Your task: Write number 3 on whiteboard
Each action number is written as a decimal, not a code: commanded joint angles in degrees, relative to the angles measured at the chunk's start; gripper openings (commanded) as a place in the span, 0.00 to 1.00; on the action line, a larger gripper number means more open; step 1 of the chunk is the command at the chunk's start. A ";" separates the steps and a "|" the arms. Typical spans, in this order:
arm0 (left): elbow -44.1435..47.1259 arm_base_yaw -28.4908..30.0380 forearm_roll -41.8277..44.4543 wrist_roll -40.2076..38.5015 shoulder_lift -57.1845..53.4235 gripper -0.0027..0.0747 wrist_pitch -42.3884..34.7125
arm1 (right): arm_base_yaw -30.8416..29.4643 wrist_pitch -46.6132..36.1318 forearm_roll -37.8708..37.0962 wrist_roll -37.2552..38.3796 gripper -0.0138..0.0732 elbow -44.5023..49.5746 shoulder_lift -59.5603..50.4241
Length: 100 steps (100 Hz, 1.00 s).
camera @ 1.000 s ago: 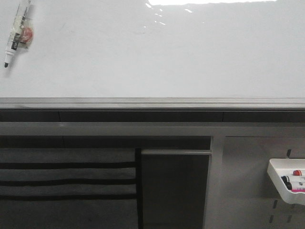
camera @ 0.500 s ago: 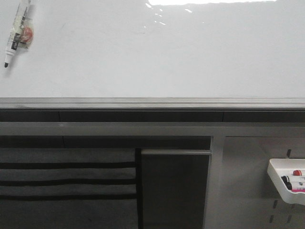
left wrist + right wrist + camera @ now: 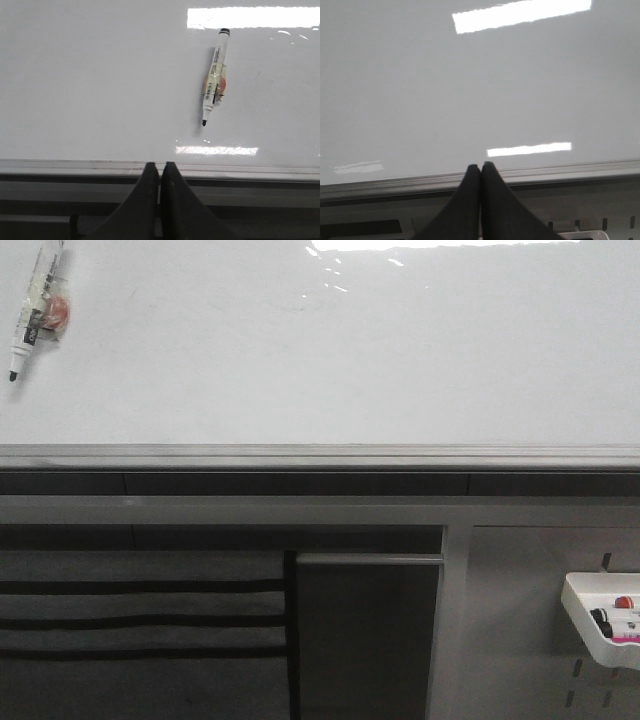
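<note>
The whiteboard (image 3: 330, 360) fills the upper half of the front view, glossy white and blank, with a grey metal rail (image 3: 320, 455) along its lower edge. No number 3 shows on it. A white marker (image 3: 35, 305) with a black tip hangs taped at the board's upper left; it also shows in the left wrist view (image 3: 215, 75). My left gripper (image 3: 159, 165) is shut and empty, below the rail and left of the marker. My right gripper (image 3: 480, 166) is shut and empty at the rail, facing blank board (image 3: 470, 90). Neither gripper shows in the front view.
A white tray (image 3: 600, 625) with markers hangs on a grey perforated panel (image 3: 520, 640) at the lower right. A dark cabinet panel (image 3: 365, 635) and black slats (image 3: 140, 620) lie below the rail.
</note>
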 commanded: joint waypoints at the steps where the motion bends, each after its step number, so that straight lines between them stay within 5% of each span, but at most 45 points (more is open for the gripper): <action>1: -0.86 -0.10 -0.60 -0.65 -1.78 0.01 -6.36 | -0.23 -4.25 -0.78 -0.23 0.07 -0.38 -1.22; 22: -11.51 -0.10 -3.55 -0.65 -1.65 0.01 -2.84 | -0.23 6.58 -0.78 -0.23 0.07 -11.21 -0.94; 60: -37.63 -0.10 1.43 2.84 12.42 0.01 23.83 | -0.23 29.18 -1.01 -7.26 0.07 -35.11 15.62; 100: -39.38 -0.10 1.43 2.98 18.39 0.01 23.97 | -0.23 28.40 -0.90 -7.26 0.07 -37.47 23.31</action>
